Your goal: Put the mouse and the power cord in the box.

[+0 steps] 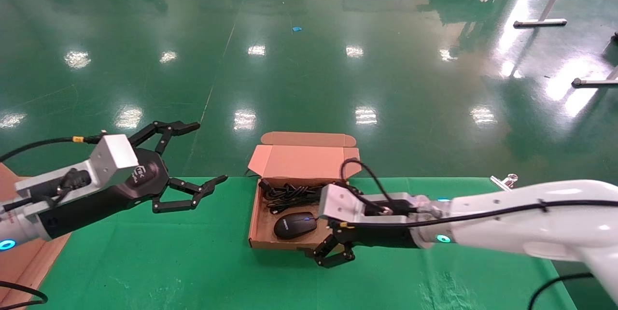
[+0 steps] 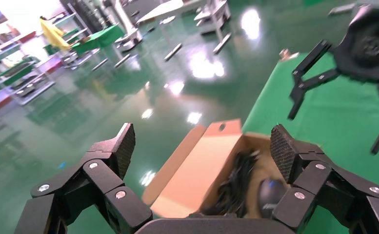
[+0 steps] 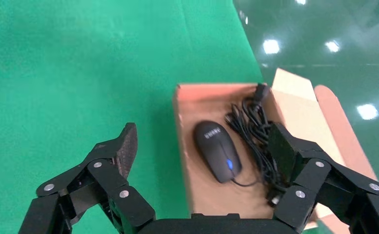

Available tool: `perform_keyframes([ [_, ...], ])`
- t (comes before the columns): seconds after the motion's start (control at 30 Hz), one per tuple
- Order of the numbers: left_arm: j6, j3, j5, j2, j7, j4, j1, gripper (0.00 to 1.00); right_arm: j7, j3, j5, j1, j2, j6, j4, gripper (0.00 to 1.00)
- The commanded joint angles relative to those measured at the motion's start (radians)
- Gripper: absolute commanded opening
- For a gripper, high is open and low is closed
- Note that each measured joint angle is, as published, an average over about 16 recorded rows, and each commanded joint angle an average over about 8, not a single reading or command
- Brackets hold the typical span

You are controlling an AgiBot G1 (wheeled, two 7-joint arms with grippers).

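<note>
The box [image 1: 254, 220] stands open on the green table, its lid [image 1: 301, 160] tipped back. Inside lie the black mouse [image 1: 295, 225], blue wheel lit, and behind it the bundled power cord [image 1: 289, 193]. My right gripper [image 1: 333, 251] hangs open and empty at the box's near right corner. In the right wrist view its fingers straddle the box wall [image 3: 180, 126], one over the cloth, one over the cord [image 3: 255, 131], with the mouse [image 3: 216, 148] between. My left gripper [image 1: 211, 152] is open and empty in the air left of the box, facing it [image 2: 197, 165].
A larger brown carton [image 1: 24, 261] shows at the left edge of the green cloth table [image 1: 169, 261]. A metal clip [image 1: 504, 182] sits at the table's far right edge. Beyond is glossy green floor with metal stand legs [image 1: 540, 22] at far right.
</note>
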Motion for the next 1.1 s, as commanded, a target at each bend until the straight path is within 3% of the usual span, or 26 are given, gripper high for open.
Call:
perform_keyframes([
  [0.03, 0.017, -0.007, -0.006, -0.010, -0.039, -0.028, 0.007, 1.00, 0.013, 0.032, 0.029, -0.019, 0.025, -0.027, 0.022, 1.00],
  [1.1, 0.295, -0.117, -0.100, -0.163, -0.666, -0.477, 0.116, 1.00, 0.216, 0.545, 0.500, -0.333, 0.431, -0.462, 0.384, 1.00],
])
